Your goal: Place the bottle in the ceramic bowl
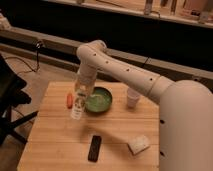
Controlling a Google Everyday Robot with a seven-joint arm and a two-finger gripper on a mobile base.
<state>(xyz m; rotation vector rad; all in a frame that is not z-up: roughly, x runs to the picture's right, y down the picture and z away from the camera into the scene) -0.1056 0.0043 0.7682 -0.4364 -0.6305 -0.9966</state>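
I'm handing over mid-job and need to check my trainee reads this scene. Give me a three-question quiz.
1. True or false: the bottle already lies inside the ceramic bowl.
2. Which stands at the bowl's picture-right? A) white cup B) black bar C) orange item
3. Fill in: the gripper, just picture-left of the bowl, is shut on the ____.
Key: 1 false; 2 A; 3 bottle.

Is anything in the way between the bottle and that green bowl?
Nothing visible. The bottle, under the gripper, is right beside the ceramic bowl; the orange object lies on the bottle's far side.
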